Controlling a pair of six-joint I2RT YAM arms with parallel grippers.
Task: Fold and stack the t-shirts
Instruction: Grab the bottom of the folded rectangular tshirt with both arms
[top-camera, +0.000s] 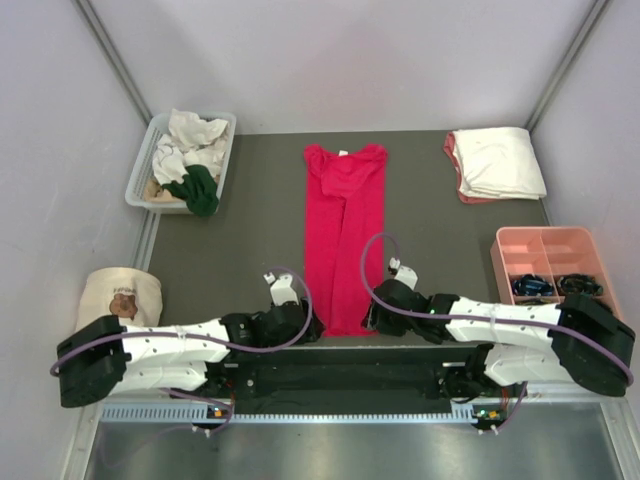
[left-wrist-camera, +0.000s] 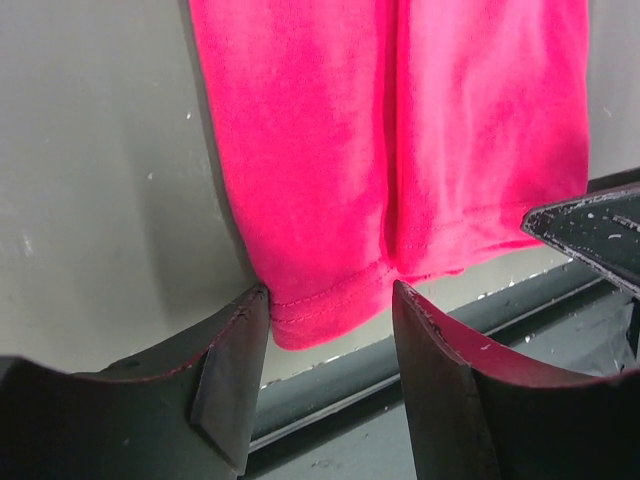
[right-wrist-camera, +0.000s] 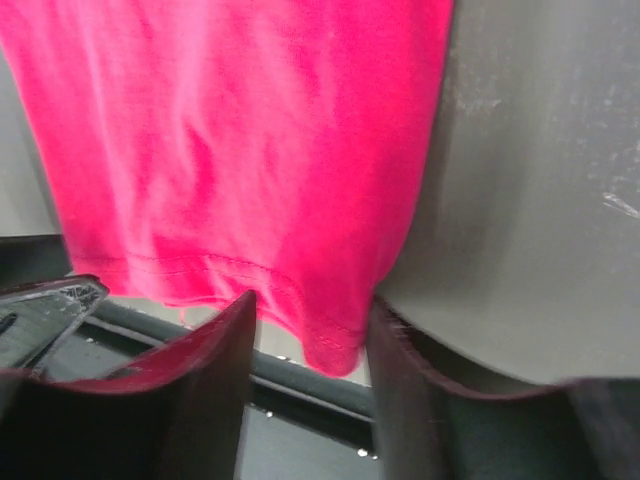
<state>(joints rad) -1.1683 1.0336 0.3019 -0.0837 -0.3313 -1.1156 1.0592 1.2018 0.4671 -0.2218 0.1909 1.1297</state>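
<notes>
Inside left tool (left-wrist-camera: 330, 295), right tool (right-wrist-camera: 312, 302): red t-shirt (top-camera: 345, 230) hem.

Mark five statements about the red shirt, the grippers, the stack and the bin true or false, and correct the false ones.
1. The red t-shirt lies with its collar toward the arms. False: the collar points away and the hem is nearest the arms.
2. The left gripper has a hem corner between its fingers. True.
3. The right gripper is clamped tight on the cloth. False: its jaws stand apart around the other hem corner.
4. The folded stack at the far right is cream on top. True.
5. The clear bin at the far left is empty. False: it holds crumpled shirts, white and dark green among them.
</notes>
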